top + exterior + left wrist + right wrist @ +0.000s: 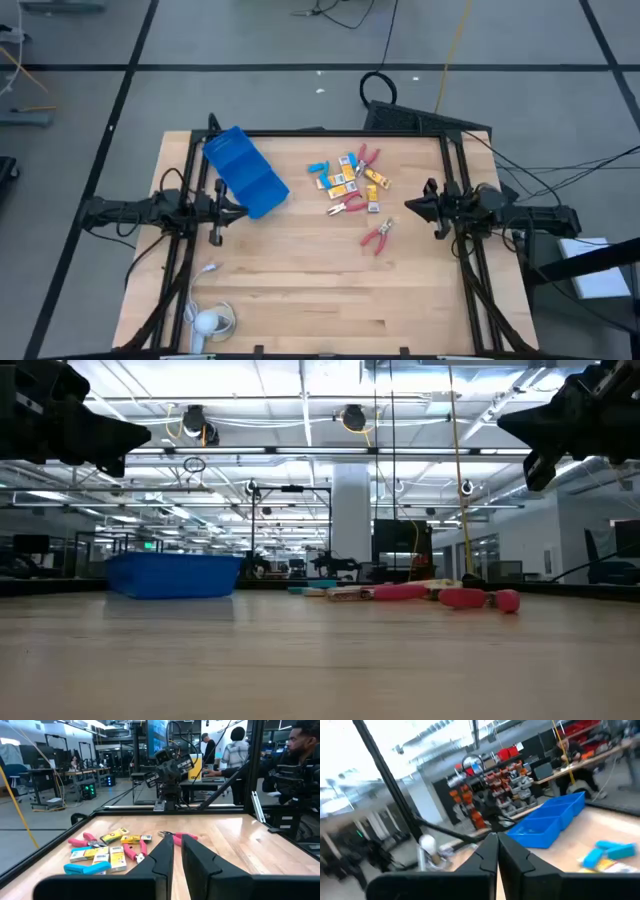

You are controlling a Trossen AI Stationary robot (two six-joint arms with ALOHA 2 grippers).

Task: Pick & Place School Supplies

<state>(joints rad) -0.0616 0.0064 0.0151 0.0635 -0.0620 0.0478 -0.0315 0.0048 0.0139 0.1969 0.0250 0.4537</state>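
Note:
The school supplies (348, 180) lie in a loose cluster on the wooden table, right of centre toward the far edge: pink-handled tools, yellow-orange blocks (122, 838) and light-blue pieces (87, 868). One pink-handled tool (378, 236) lies apart, nearer to me. My left gripper (240, 209) hovers shut above the table, just near of the blue tray (245, 172). My right gripper (408, 205) hovers shut at the table's right side, level with the cluster. Each gripper points toward the table's middle. In the right wrist view the light-blue pieces (607, 851) and the tray (545, 822) show ahead.
The blue compartment tray (172, 575) sits slanted near the far-left corner. A white cable and a round white object (210, 320) lie at the near-left corner. Black frame rails (465, 250) run along the table's sides. People (300, 755) sit beyond the table's right side.

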